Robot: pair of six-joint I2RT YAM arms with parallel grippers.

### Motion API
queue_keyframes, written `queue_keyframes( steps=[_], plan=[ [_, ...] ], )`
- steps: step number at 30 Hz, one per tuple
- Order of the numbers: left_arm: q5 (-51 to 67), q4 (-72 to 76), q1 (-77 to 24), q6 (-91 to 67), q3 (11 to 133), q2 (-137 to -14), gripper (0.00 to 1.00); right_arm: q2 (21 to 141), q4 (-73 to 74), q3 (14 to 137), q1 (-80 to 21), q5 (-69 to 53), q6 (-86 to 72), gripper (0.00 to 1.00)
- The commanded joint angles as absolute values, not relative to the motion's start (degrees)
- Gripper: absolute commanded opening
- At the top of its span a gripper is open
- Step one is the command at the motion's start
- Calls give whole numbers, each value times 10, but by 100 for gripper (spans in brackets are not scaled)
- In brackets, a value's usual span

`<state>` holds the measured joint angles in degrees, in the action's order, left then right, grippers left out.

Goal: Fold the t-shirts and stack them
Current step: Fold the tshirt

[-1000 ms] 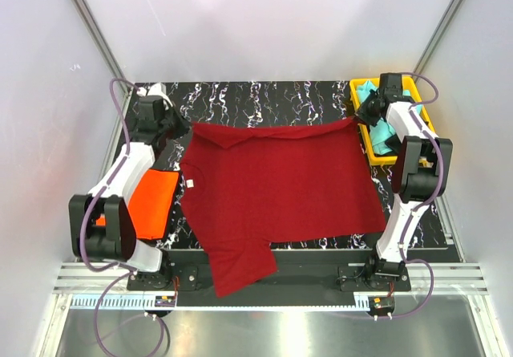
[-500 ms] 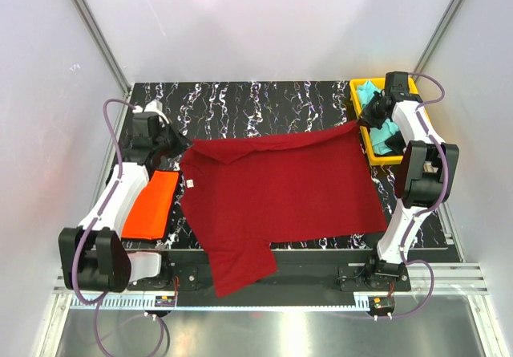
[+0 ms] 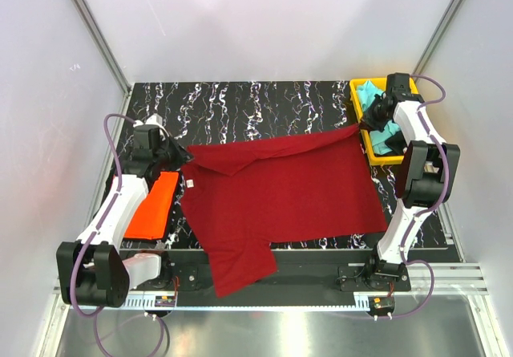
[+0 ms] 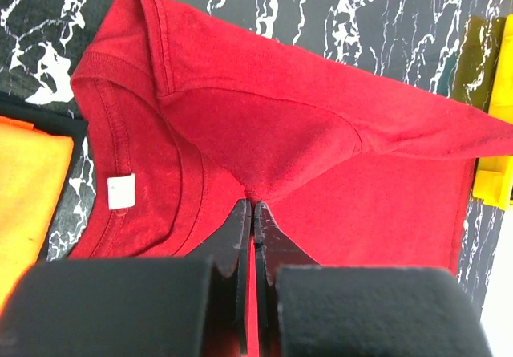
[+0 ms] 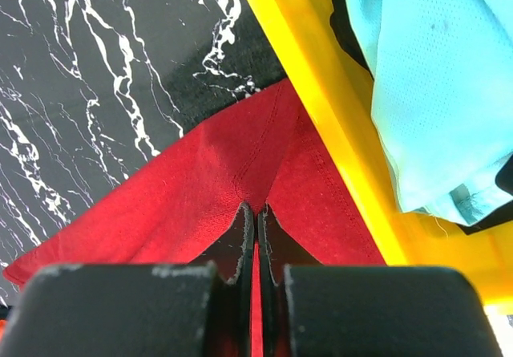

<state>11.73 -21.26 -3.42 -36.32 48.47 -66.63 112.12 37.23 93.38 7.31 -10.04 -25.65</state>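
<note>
The black, white-veined tabletop point(image 3: 264, 100) carries everything. The large dark red t-shirt point(image 3: 280, 188) of soft cloth lies spread over its middle. One short sleeve hangs over the near edge, and the far side of the shirt is folded over and pulled into a straight line between the two arms. The bright orange t-shirt point(image 3: 152, 208) lies flat by the left edge, just beside the red one, and the left arm partly covers it. The yellow plastic tray point(image 3: 355, 92) stands in the far right corner. Inside it lies the crumpled turquoise t-shirt point(image 5: 433, 92), with some black cloth point(image 5: 345, 20) under it.

The left claw point(image 4: 254, 206) is closed on a pinch of the dark red t-shirt, close to the collar, near the left edge. The right claw point(image 5: 255, 208) is closed on the opposite corner of the same shirt, touching the tray wall. A small white label point(image 4: 122, 192) sits inside the collar.
</note>
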Motion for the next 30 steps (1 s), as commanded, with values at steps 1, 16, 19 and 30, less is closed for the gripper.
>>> queue_keyframes(
  steps=[1, 16, 19, 30],
  plan=[
    [117, -201, -34, -366, 475, -647, 0, 1111, 384, 943, 76, -92, -247, 3],
    [120, -212, -35, -359, 453, -657, 0, 1119, 410, 908, 76, -61, -243, 5],
    [121, -211, -34, -357, 451, -665, 0, 1122, 411, 897, 76, -56, -243, 6],
    [129, -213, -34, -354, 434, -678, 0, 1136, 415, 877, 76, -41, -237, 6]
  ],
)
